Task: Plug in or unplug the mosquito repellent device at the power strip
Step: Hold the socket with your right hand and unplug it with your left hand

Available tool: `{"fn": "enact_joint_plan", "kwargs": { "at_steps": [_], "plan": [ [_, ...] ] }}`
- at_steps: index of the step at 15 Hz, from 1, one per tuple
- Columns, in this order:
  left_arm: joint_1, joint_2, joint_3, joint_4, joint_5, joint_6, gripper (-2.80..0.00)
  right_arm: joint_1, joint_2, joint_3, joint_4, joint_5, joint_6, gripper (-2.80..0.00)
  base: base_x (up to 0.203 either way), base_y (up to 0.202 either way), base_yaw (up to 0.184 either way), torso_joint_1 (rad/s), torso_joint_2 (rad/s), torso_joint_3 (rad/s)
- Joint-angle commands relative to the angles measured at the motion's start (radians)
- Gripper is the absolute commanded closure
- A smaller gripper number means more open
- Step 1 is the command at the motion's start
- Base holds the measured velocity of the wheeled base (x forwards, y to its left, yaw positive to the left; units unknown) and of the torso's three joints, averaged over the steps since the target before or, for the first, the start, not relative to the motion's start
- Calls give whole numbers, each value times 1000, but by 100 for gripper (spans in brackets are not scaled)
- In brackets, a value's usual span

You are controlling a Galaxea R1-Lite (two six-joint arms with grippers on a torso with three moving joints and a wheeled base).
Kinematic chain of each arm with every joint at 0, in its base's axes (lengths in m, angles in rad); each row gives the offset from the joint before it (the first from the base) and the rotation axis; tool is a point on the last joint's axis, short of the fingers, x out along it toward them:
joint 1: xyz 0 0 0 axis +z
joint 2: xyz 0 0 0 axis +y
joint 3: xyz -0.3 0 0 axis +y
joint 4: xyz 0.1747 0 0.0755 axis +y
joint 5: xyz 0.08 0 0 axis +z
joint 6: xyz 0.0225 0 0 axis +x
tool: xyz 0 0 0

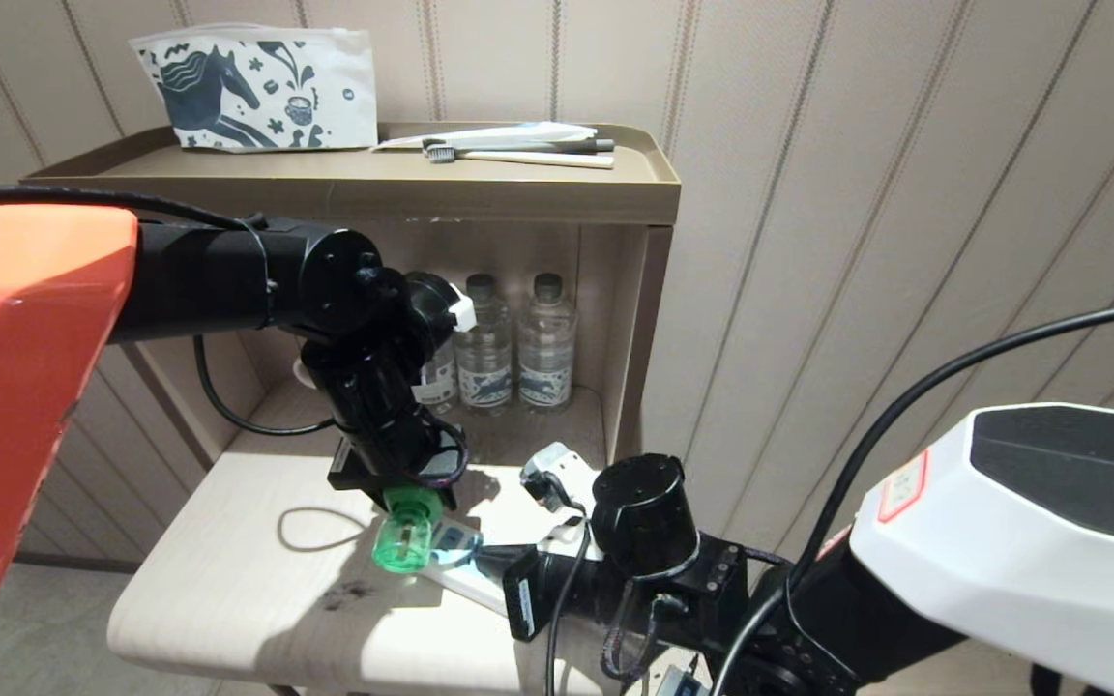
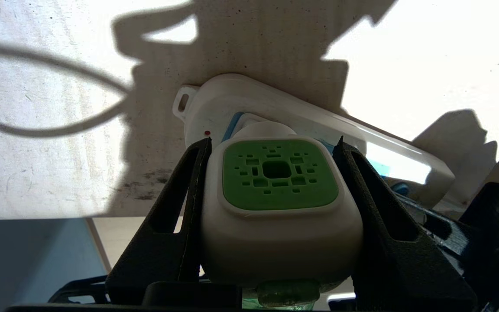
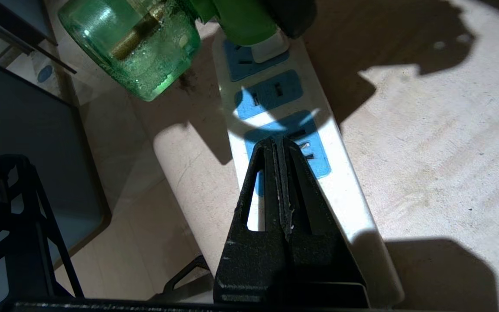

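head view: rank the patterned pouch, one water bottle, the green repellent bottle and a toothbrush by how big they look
1. patterned pouch.
2. water bottle.
3. Toothbrush and mosquito repellent device, held by the left gripper: unsure; the brush is longer but thin and farther, the device partly hidden.

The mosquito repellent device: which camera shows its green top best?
The left wrist view: the mosquito repellent device fills it, top face forward. The right wrist view shows its bottle and part of its body; the head view shows it small under the left arm.
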Motion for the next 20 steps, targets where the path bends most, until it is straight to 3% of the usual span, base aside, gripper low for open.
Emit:
{"fn": "enact_joint_plan", "kwargs": {
  "at_steps": [1, 7, 16, 20],
  "plan": [
    [0, -2, 0, 6, 0, -3, 0, 12, -4, -3, -14, 1, 1, 0, 0, 0, 0, 0, 0, 0],
    [0, -5, 0, 12, 0, -3, 0, 3, 18, 8, -22, -1, 4, 0, 0, 0, 0, 0, 0, 0],
    [-20, -139, 0, 61, 6, -11, 0, 3, 103, 25, -70, -2, 3, 0, 0, 0, 0, 0, 0, 0],
    [-20, -246, 3, 91, 62, -18, 0, -29, 55, 56, -114, -1, 2, 0, 0, 0, 0, 0, 0, 0]
  ]
}}
